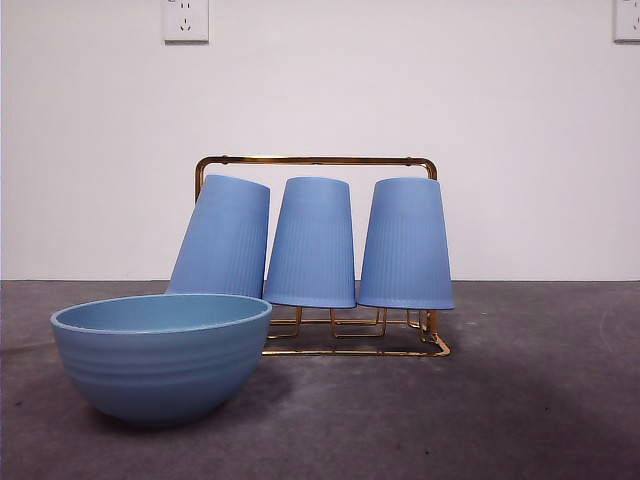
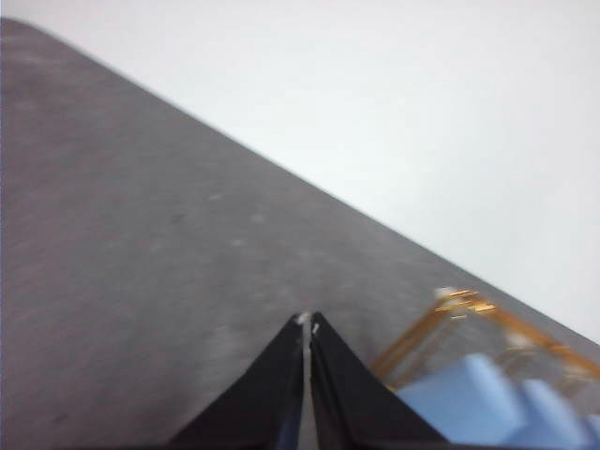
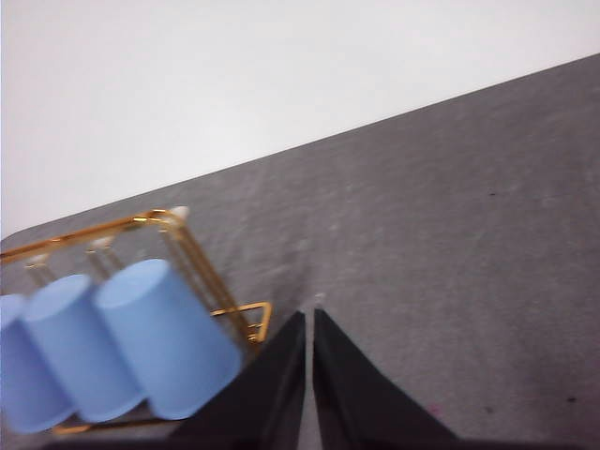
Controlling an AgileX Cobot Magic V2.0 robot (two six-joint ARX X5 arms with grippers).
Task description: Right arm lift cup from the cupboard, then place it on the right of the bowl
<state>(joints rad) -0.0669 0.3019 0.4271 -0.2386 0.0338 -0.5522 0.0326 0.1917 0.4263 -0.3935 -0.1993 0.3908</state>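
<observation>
Task status: not begun. Three ribbed blue tumblers inverted on pegs of gold wire rack (image 1: 316, 160); none lifted. Spot to the right of bowl (image 1: 160, 352) bare in front view. All steps outstanding, by judgement: approach, grasp, lift off peg, carry, set down.

Cup, likely candidate: tumbler at rack's right end (image 1: 405, 243), upright on its peg, just beside middle tumbler (image 1: 311, 242); closest of the three to right gripper in right wrist view. Which cup is meant not determinable. Third tumbler (image 1: 222, 238) tilted, leaning toward middle tumbler, lower part hidden behind bowl.

Bowl: wide, round, blue, faintly ridged; toward table's near edge, left of centre, in front of rack's left end.

Right gripper (image 3: 309, 323): above grey table (image 3: 450, 244), off rack's right end, well clear of tumblers; jaws together, only a hairline slit between tips, holding nothing. Absent from front view.

Left gripper (image 2: 307, 326): moving over bare table off the opposite end of the rack, jaws likewise pressed together, empty.
</observation>
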